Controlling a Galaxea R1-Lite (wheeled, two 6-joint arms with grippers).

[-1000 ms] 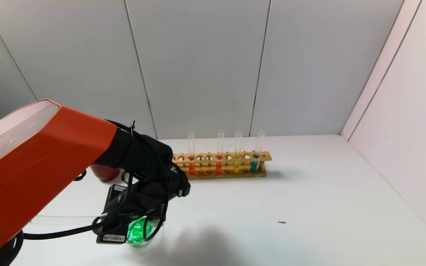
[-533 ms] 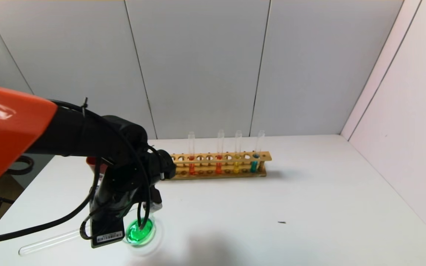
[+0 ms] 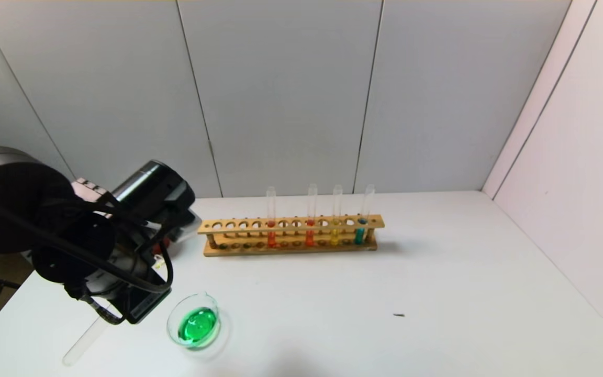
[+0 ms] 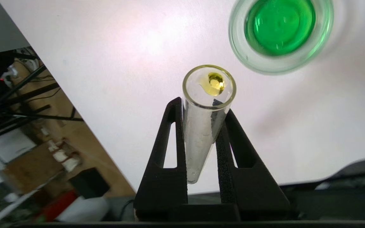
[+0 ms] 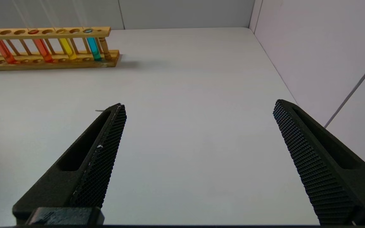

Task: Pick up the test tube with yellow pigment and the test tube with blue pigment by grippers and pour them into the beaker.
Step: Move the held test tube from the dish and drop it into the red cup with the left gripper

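My left gripper (image 4: 201, 106) is shut on a clear test tube (image 4: 203, 126) that is almost empty, with a yellow drop at its mouth. In the head view this tube (image 3: 84, 340) slants down over the table's front left, beside the beaker. The beaker (image 3: 195, 325) stands at front left and holds green liquid; it also shows in the left wrist view (image 4: 280, 31). A second tube with yellow liquid (image 3: 335, 236) stands in the wooden rack (image 3: 291, 224). A tube with sky-blue liquid is in view. My right gripper (image 5: 199, 104) is open and empty above bare table.
The rack at the back also holds two orange-red tubes (image 3: 271, 238) and the sky-blue tube (image 3: 359, 235). A bit of the dark-red cup (image 3: 159, 250) shows behind my left arm. White walls stand at the back and right. A small dark speck (image 3: 399, 315) lies on the table.
My left arm has swung back to the left, away from over the beaker, carrying the tube. The tube now points down toward the front left. The beaker is now uncovered.
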